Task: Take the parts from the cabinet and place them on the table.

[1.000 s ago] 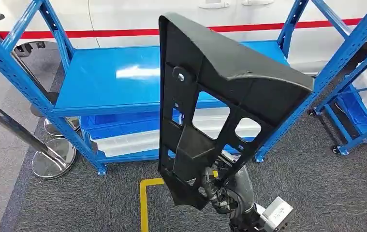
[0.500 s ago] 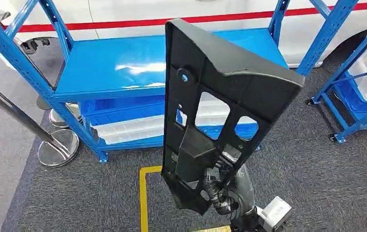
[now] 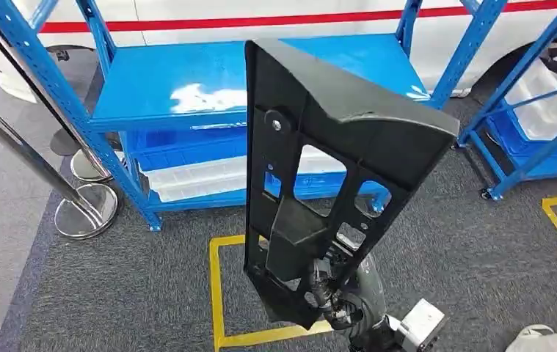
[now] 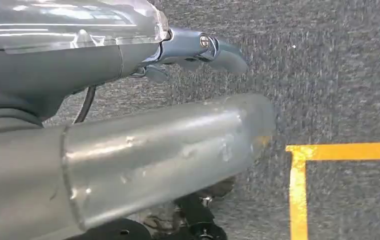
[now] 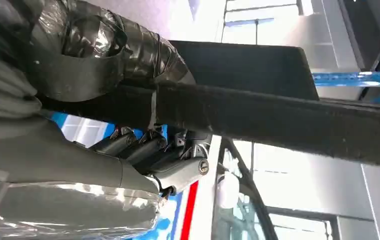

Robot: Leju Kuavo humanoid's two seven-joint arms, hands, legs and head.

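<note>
On the far left of the head view, chrome stanchion posts (image 3: pixel 77 209) stand on round bases on the grey carpet (image 3: pixel 128 293), just beside the front left leg of the blue cabinet (image 3: pixel 187 81). The cabinet's top shelf is bare and glossy; a lower shelf carries blue bins (image 3: pixel 180 150) and pale trays. Behind the cabinet stands a white vehicle with a red stripe (image 3: pixel 260 20).

The left hand (image 4: pixel 193 52) hangs over the carpet in its wrist view, holding nothing, its fingers (image 4: pixel 228 57) loosely extended and apart.

In the middle, the black part (image 3: pixel 334 147), a large flat moulded panel with cut-out windows, stands nearly upright in the air in front of the cabinet, touching no shelf, above a yellow floor marking (image 3: pixel 216 293). The right hand (image 3: pixel 334 301) grips its lower end from below. In the right wrist view, the fingers (image 5: pixel 137 147) are wrapped on one face of the panel's edge and the thumb (image 5: pixel 102 45) presses the other, clamped on the black part (image 5: pixel 288 115).

To the right stands a second blue rack (image 3: pixel 525 125) on castors with white bins, and another yellow line lies on the carpet near the right edge.
</note>
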